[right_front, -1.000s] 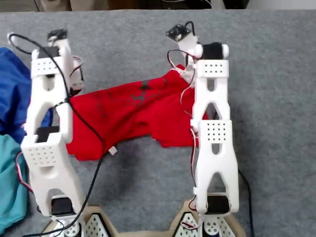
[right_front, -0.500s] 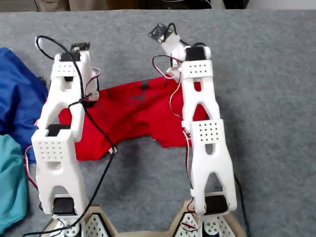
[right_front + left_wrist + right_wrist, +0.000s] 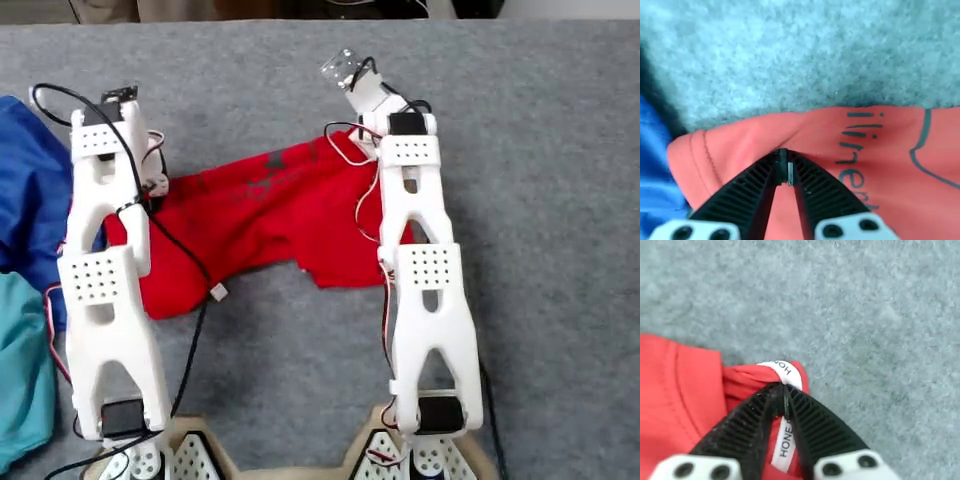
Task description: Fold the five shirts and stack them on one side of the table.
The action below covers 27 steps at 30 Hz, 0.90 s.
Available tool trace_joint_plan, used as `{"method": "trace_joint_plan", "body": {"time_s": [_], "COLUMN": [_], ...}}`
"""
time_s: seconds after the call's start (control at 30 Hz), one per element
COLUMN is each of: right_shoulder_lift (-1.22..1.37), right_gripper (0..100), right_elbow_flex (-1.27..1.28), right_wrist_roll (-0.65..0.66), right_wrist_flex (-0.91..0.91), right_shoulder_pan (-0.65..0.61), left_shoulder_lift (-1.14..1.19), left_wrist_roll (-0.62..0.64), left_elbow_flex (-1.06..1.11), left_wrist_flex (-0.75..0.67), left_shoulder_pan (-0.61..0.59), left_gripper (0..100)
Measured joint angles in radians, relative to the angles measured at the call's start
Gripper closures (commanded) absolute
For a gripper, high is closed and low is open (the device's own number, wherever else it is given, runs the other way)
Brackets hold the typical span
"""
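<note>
At the table's [image 3: 560, 200] 8 o'clock edge lies a teal shirt [image 3: 20, 370], with a blue shirt [image 3: 25, 190] past it at 9 o'clock; the red shirt [image 3: 250, 215] lies rumpled at the centre; the left gripper [image 3: 784, 162] is pinched tight on its 9 o'clock hem, fabric between the tips; the right gripper [image 3: 785, 395] is clamped on the labelled fold at its 1 o'clock corner.

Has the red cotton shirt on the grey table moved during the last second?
Yes. The red shirt has slid slightly sideways in the high view, and its sleeve end now lies nearer the blue shirt.
</note>
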Motion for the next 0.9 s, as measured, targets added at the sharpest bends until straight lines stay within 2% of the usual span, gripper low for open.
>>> {"method": "trace_joint_plan", "body": {"time_s": [0.3, 0.5, 0.67, 0.9], "right_shoulder_lift": [0.005, -0.035, -0.173, -0.278], "right_gripper": [99.2, 99.1, 99.1, 99.2], "right_elbow_flex": [-0.055, -0.247, -0.256, -0.262], "right_wrist_roll": [0.0, -0.032, -0.025, 0.026], "right_wrist_flex": [0.006, 0.161, 0.334, 0.675], "right_shoulder_pan": [0.008, 0.012, -0.009, -0.046], "left_shoulder_lift": [0.061, -0.008, -0.221, -0.582], "left_wrist_roll": [-0.043, -0.051, -0.068, -0.18], "left_elbow_flex": [-0.236, -0.227, -0.02, 0.577], "left_wrist_flex": [0.101, 0.109, 0.109, 0.109], "left_shoulder_pan": [-0.014, 0.071, 0.196, 0.365], "left_gripper": [98, 98, 98, 98]}}
